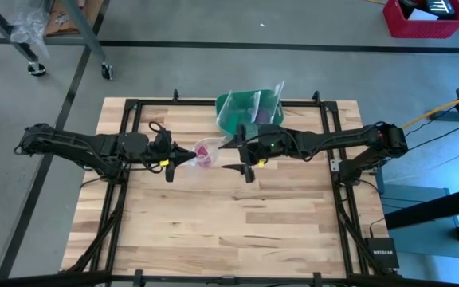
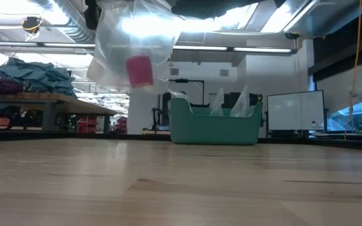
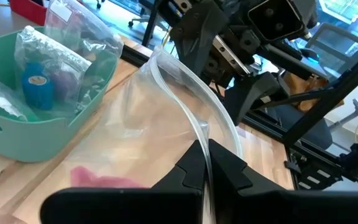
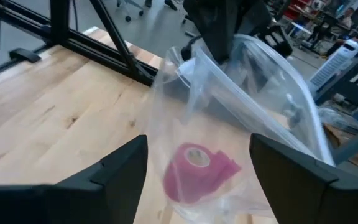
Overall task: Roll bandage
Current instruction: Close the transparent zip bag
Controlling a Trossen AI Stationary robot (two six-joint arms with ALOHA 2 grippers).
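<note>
The left gripper (image 3: 207,163) is pinched tight on the rim of a clear crinkly plastic bag (image 3: 148,124), holding it up off the light wooden slatted table (image 1: 213,231) near the middle of the far half. Inside that bag, low in its sagging bottom, sits the bandage (image 4: 194,171), a small bright pink fabric roll with a loose tail; in the low view the bandage (image 2: 139,70) hangs well above the tabletop. The right gripper (image 4: 197,165) faces the bag from the other side with its two dark fingers spread wide, one to either side of the bag, gripping nothing. In the high view the two grippers meet over the bag (image 1: 205,151), the left gripper (image 1: 183,158) from the left and the right gripper (image 1: 241,155) from the right. Just beyond them, at the table's far edge, stands a green plastic bowl (image 1: 233,115) with more clear packets in it
</note>
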